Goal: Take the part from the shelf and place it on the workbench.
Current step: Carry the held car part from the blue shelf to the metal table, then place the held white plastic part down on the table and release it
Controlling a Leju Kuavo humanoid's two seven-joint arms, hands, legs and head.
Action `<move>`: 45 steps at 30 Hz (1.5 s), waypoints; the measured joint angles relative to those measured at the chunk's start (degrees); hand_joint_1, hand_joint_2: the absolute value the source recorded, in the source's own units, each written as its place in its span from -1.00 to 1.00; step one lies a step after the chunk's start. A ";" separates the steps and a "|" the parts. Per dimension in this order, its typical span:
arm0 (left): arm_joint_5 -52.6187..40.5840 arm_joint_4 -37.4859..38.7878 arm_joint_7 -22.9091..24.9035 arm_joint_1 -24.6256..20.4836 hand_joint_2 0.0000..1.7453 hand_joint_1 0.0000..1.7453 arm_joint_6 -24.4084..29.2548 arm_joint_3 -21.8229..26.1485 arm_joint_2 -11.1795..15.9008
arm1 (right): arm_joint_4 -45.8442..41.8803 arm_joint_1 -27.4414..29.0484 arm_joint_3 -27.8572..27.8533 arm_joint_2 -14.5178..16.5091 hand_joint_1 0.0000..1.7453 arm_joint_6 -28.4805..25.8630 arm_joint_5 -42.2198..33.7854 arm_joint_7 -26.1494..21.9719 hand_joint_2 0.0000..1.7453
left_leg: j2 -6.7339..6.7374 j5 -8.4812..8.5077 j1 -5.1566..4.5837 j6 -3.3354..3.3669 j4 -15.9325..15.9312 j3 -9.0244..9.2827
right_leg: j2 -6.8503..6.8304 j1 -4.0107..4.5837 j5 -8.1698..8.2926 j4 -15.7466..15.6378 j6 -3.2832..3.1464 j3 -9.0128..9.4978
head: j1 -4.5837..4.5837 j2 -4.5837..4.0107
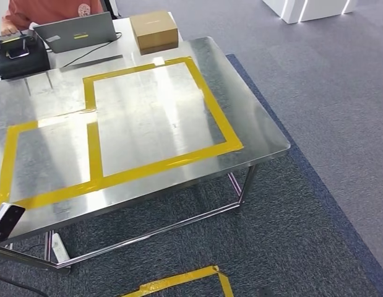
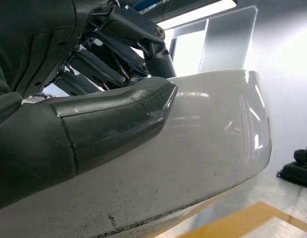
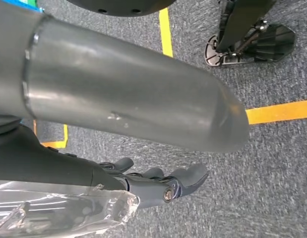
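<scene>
In the left wrist view my left hand (image 2: pixel 106 94) grips the part (image 2: pixel 204 144), a large smooth pale grey shell with a rounded edge. The thick thumb lies across its top and the dark fingers sit behind it. Under the part's edge runs yellow tape (image 2: pixel 249 222) on a shiny surface. The steel workbench (image 1: pixel 255 117) carries yellow tape rectangles (image 1: pixel 147 111) in the head view, and a silver and black bit of my left arm (image 1: pixel 5 221) pokes in at its near left corner. My right hand (image 3: pixel 159 181) hangs over grey carpet, fingers stretched out and holding nothing.
At the bench's far end stand a cardboard box (image 1: pixel 156 30), a grey laptop (image 1: pixel 80 31) and a black device (image 1: pixel 21 54), with a person in orange (image 1: pixel 49 9) behind them. Yellow tape (image 1: pixel 189 279) marks the carpet before the bench. Carpet lies open to the right.
</scene>
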 joint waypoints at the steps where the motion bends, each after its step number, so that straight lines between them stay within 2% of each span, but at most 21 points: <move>1: -1.21 0.13 0.19 -0.30 1.00 0.92 0.63 0.07 0.26 | 0.00 -0.06 0.00 0.01 -1.00 0.05 0.09 -0.01 -1.00 | 0.02 -0.27 -0.07 -0.03 -0.56 0.19 | -0.04 0.15 -0.09 0.09 -0.05 -0.13 | 0.04 -0.01; 3: -4.24 0.89 0.58 -1.02 1.00 0.92 2.37 0.26 1.09 | 0.00 -0.11 0.00 0.00 -1.00 0.26 0.31 -0.01 -1.00 | -0.03 -0.26 -0.05 -0.13 -0.78 0.14 | -0.07 0.19 -0.07 0.01 -0.22 -0.17 | 0.09 -0.01; 8: -9.98 3.91 0.96 -3.55 1.00 0.92 5.94 0.50 3.81 | 0.00 -0.17 0.02 0.00 -1.00 0.61 0.51 -0.01 -1.00 | -0.04 -0.35 -0.26 0.34 -0.75 0.13 | -0.05 0.01 0.28 -0.53 0.34 0.07 | 0.07 0.01; 12: -20.76 6.59 3.06 -5.78 1.00 0.92 7.87 0.48 5.92 | 0.00 -0.20 0.13 0.00 -1.00 0.75 1.05 -0.03 -1.00 | -0.04 -0.32 -0.29 0.51 -0.72 0.12 | -0.05 -0.04 0.38 -0.69 0.56 0.05 | 0.07 -0.01; 15: -27.73 9.34 4.16 -8.79 1.00 0.92 8.07 0.26 7.62 | 0.00 -0.34 0.37 0.01 -1.00 0.78 1.40 -0.14 -1.00 | -0.04 -0.28 -0.29 0.57 -0.70 0.11 | -0.05 -0.04 0.47 -0.71 0.72 0.03 | 0.05 0.00; 20: -32.32 15.22 5.37 -14.88 1.00 0.92 8.13 -2.23 10.10 | 0.00 -0.41 0.63 0.02 -1.00 0.79 1.95 -0.22 -1.00 | -0.04 -0.15 -0.24 0.65 -0.70 0.12 | -0.05 0.00 0.54 -0.69 0.80 0.01 | 0.03 0.00; 24: -32.87 16.25 5.50 -16.02 1.00 0.92 8.11 -2.94 10.46 | 0.00 -0.41 0.70 0.02 -1.00 0.79 2.07 -0.25 -1.00 | -0.03 -0.13 -0.22 0.63 -0.70 0.13 | -0.05 0.02 0.54 -0.68 0.80 0.00 | 0.04 0.01; 28: -37.76 27.63 7.63 -25.44 1.00 0.92 7.84 -12.01 11.36 | 0.00 -0.57 0.96 0.04 -1.00 0.73 2.98 -0.68 -1.00 | -0.02 -0.08 -0.19 0.63 -0.70 0.12 | -0.02 0.06 0.56 -0.64 0.81 0.03 | 0.04 0.01; 30: -38.58 30.66 8.32 -27.44 1.00 0.92 7.93 -14.55 11.11 | 0.00 -0.60 1.08 0.07 -1.00 0.72 3.16 -0.70 -1.00 | 0.02 -0.08 -0.20 0.63 -0.70 0.12 | 0.05 0.05 0.57 -0.63 0.81 0.03 | 0.04 0.01; 35: -38.70 34.06 8.67 -29.37 1.00 0.92 8.13 -17.06 10.91 | 0.00 -0.56 1.33 0.11 -1.00 0.71 3.24 -0.70 -1.00 | 0.07 -0.09 -0.21 0.65 -0.70 0.10 | 0.08 0.04 0.58 -0.63 0.83 -0.02 | 0.04 -0.01; 45: -38.79 36.78 8.78 -30.44 1.00 0.92 8.16 -18.55 10.90 | 0.00 -0.56 1.40 0.11 -1.00 0.68 3.26 -0.70 -1.00 | 0.07 -0.09 -0.20 0.65 -0.70 0.08 | 0.08 0.05 0.58 -0.63 0.83 -0.06 | 0.04 0.00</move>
